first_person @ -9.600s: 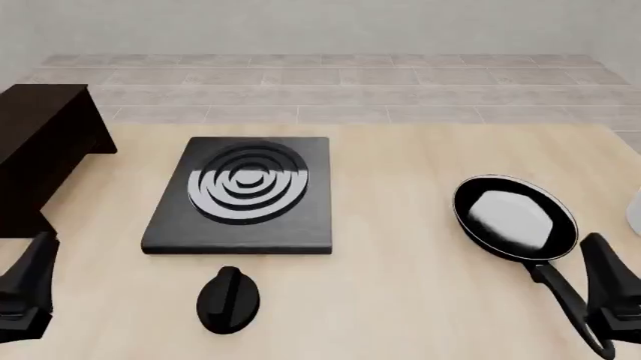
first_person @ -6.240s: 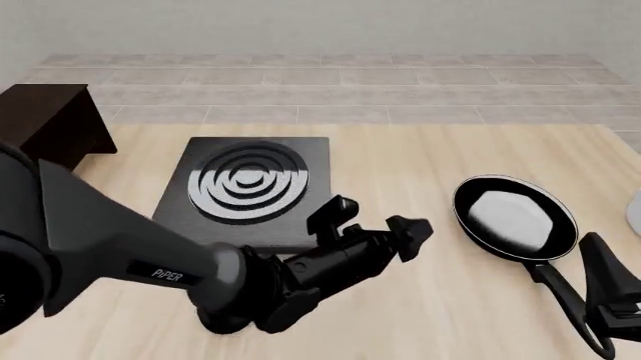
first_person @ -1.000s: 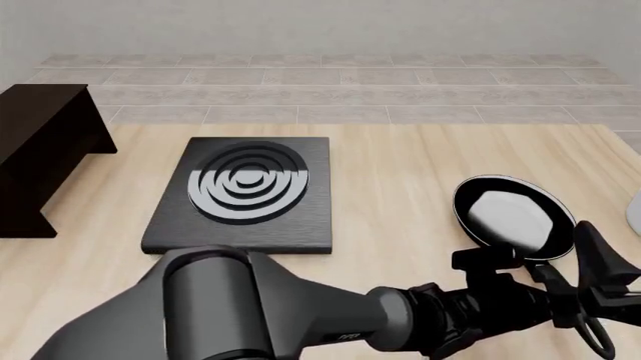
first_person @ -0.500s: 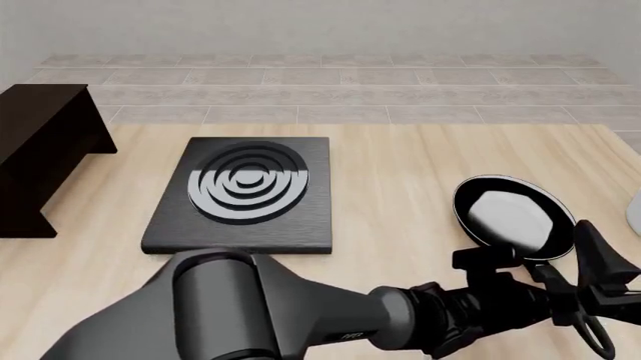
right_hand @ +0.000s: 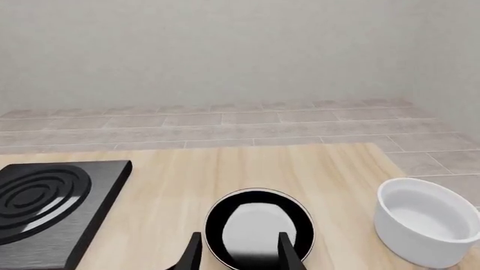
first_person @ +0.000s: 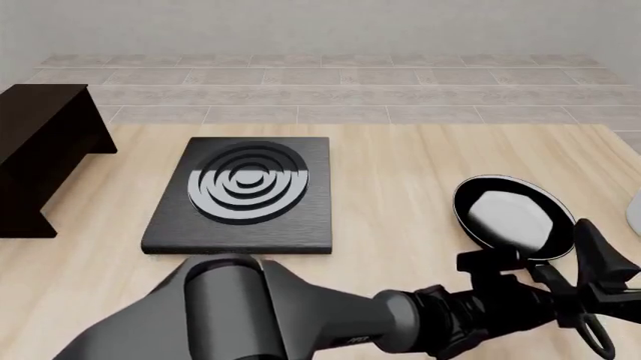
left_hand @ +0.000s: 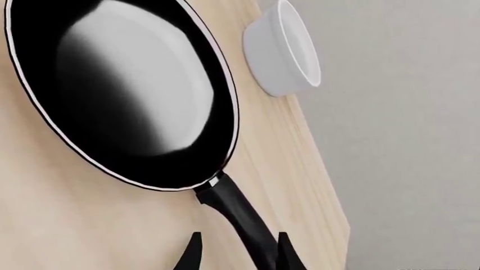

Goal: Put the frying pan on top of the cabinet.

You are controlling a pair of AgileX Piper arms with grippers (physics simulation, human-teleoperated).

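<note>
1. The frying pan [first_person: 513,218] lies at the front view's lower right on the pale wooden worktop [first_person: 401,172]; the left gripper [left_hand: 238,260], jaws parted, straddles its handle, contact unclear.
2. The right gripper [right_hand: 240,256] has its jaws parted and empty.
3. The dark boxy cabinet [first_person: 40,142] is cut off at the left edge.

No text can be read with certainty anywhere in these pictures. The only lettering is a small pale mark on the dark housing of the left arm [first_person: 350,339], near the bottom edge of the front view; it is cut off by the frame and too small to make out. The frying pan [first_person: 513,218], the stove plate [first_person: 243,194], the cabinet [first_person: 40,142] at far left and the white bowl [right_hand: 429,220] carry no labels, brands, numbers or signs that show.
</note>
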